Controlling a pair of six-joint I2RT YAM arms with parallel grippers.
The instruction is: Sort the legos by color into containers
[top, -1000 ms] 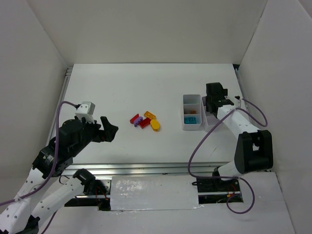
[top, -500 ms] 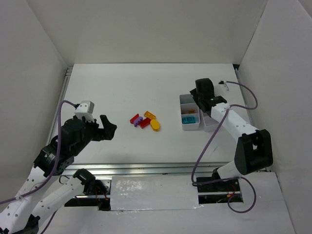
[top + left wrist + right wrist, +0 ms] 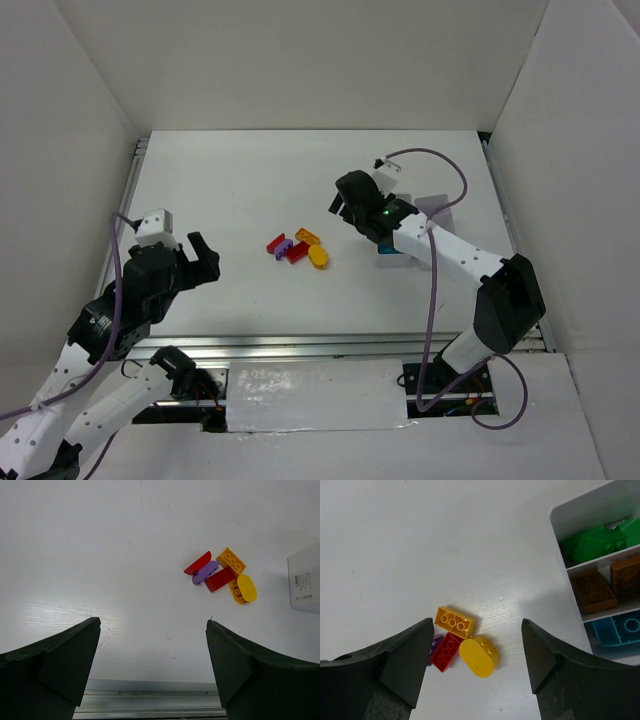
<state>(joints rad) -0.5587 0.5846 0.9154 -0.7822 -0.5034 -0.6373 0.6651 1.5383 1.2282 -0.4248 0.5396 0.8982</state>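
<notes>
- Since a second ago, right arm is swinging away from the tray toward the table centre; right gripper point(image 3: 340, 207) is now angled toward the loose bricks instead of the compartments. Left arm is shifting only slightly.
- Right gripper jaws are standing apart with nothing between them in the wrist view.
- Left gripper point(image 3: 203, 256) is waiting near the left side of the table, well apart from the pile, jaws wide and empty.
- White tray point(image 3: 559, 511) is sitting right of the pile; in the column that shows, green bricks point(image 3: 592, 542), orange bricks point(image 3: 592, 590) and teal bricks point(image 3: 620, 628) are each lying in their own compartment. The other column is hidden.
- Five legos are remaining on the table, bunched and touching: red rectangle point(image 3: 445, 651), yellow-orange studded brick point(image 3: 454, 622), yellow oval point(image 3: 477, 656), purple piece point(image 3: 205, 573), red curved piece point(image 3: 197, 563).
- Judgement: step in hand is the return reach for the next pick; sorting is looking past halfway.
- Next move is calling for a descent onto an edge brick, probably the yellow oval, fingers straddling it without shoving its neighbours.
</notes>
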